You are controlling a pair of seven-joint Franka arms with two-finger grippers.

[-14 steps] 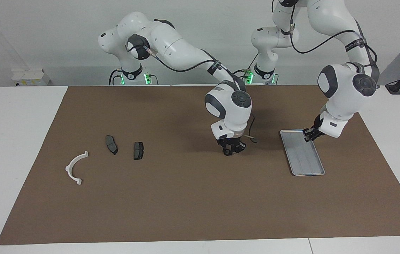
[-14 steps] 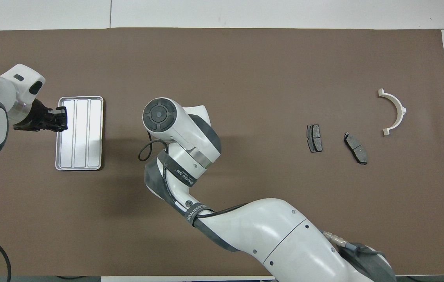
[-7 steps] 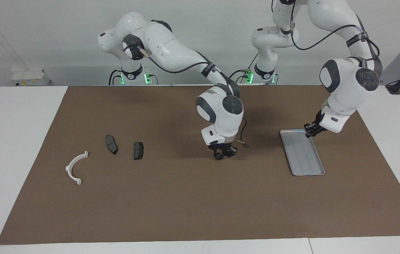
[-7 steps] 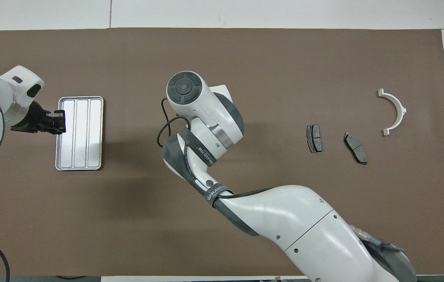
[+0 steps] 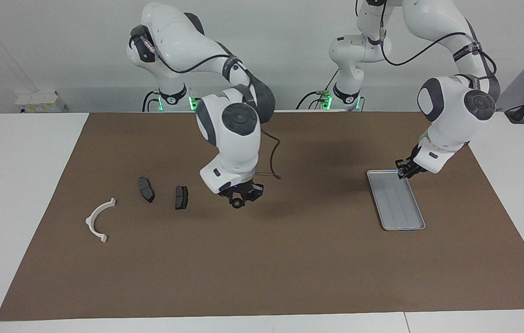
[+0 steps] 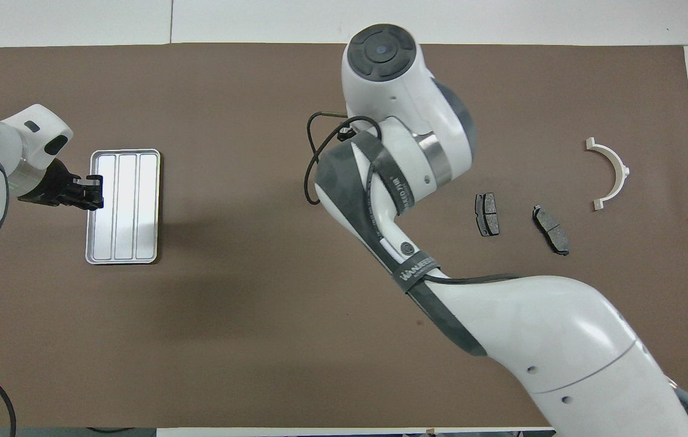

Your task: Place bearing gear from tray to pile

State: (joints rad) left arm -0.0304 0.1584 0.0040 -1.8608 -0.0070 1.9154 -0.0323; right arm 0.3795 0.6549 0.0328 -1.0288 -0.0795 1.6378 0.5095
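The right fingers point(image 5: 239, 199) hang well above the middle of the desk point(image 5: 289, 268). They are closed around a small dark round part, and I judge this to be the gear point(image 5: 236, 204), because the tray shows nothing inside it. The gear is off the desk, at the tips of these fingers.

The coming move turns on one direction. The pile lies sideways from these fingers, toward the right arm's end of the desk. The first pad point(image 5: 181, 197) is near them, at about the same depth on the desk. Its long axis runs from the robots outward, so its long side faces the fingers. The second pad point(image 5: 146, 189) lies just beside the first one, a step more away and slightly tilted. The bracket point(image 5: 99, 221) is the farthest of the pile, with its open side turned toward the fingers.

The tray point(image 5: 396, 203) is well apart, toward the left arm's end. The left fingers point(image 5: 403, 173) are partly closed at its rim, at the end nearer to the robots. Whether they pinch the rim I cannot tell. The right arm is clearly the nearer one to the pile, so I think a short sideways carry and then a lowering is what remains.
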